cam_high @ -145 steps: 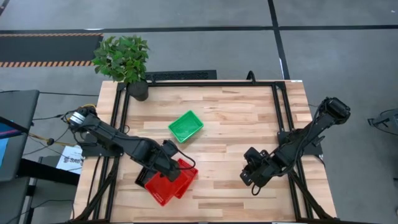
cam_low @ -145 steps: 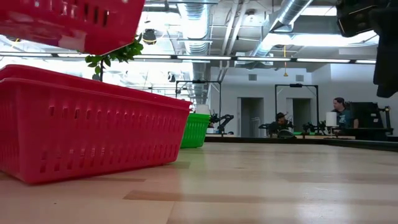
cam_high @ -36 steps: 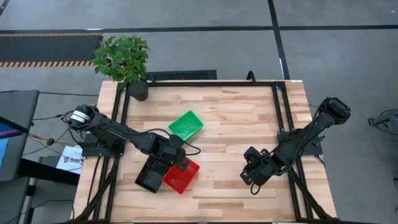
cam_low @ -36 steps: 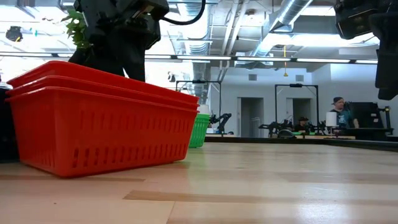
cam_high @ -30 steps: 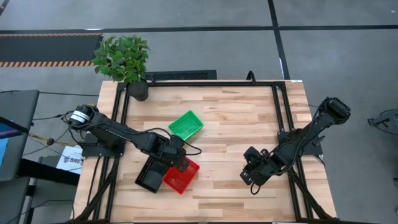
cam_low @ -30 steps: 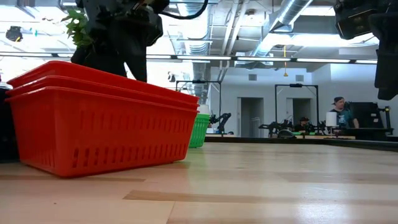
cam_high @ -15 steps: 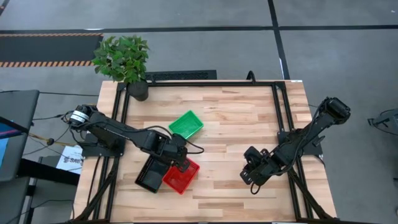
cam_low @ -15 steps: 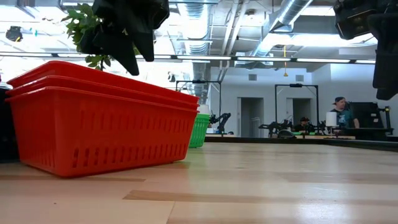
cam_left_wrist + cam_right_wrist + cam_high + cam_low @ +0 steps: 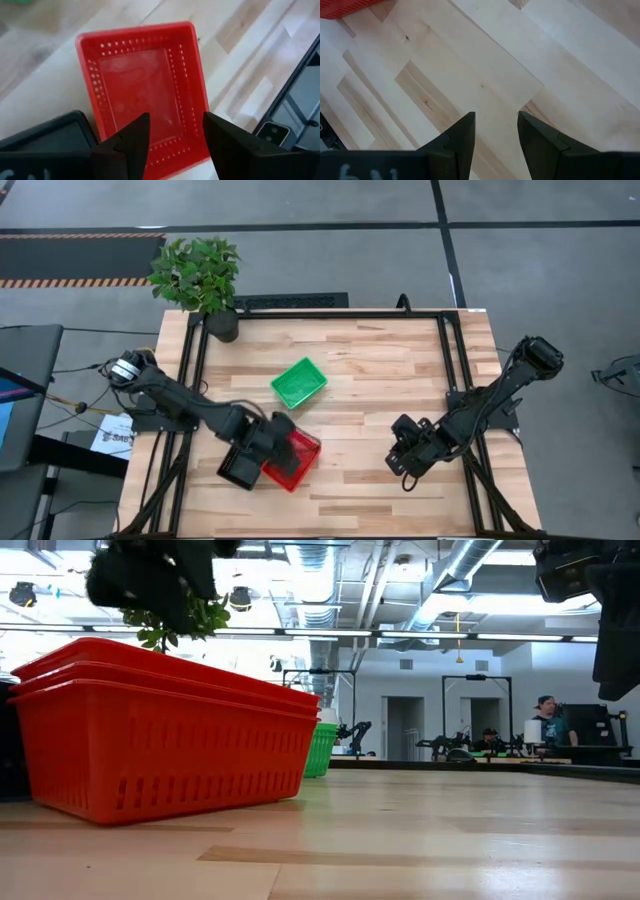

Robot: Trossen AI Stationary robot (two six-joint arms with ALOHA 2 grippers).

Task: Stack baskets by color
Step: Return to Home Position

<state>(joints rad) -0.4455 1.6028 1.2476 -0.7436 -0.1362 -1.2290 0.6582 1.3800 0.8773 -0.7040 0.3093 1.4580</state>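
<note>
A stack of nested red baskets (image 9: 297, 462) (image 9: 145, 95) rests on its base on the table near the front left, with a black basket (image 9: 237, 470) against its left side. One green basket (image 9: 299, 383) sits farther back near the middle. My left gripper (image 9: 274, 444) (image 9: 175, 137) hovers open above the red stack's left part, fingers slanting down, with nothing between them. My right gripper (image 9: 403, 465) (image 9: 496, 134) hangs open over bare wood toward the right.
A potted plant (image 9: 202, 278) stands at the table's far left corner. A black frame (image 9: 450, 360) runs along the left, far and right edges. Bare wood (image 9: 380, 370) lies between the baskets and my right arm.
My left gripper has come down a little and shifted slightly toward the table's middle, now hanging clear above the stack. One red basket, held above the stack before, has been set down onto it.
</note>
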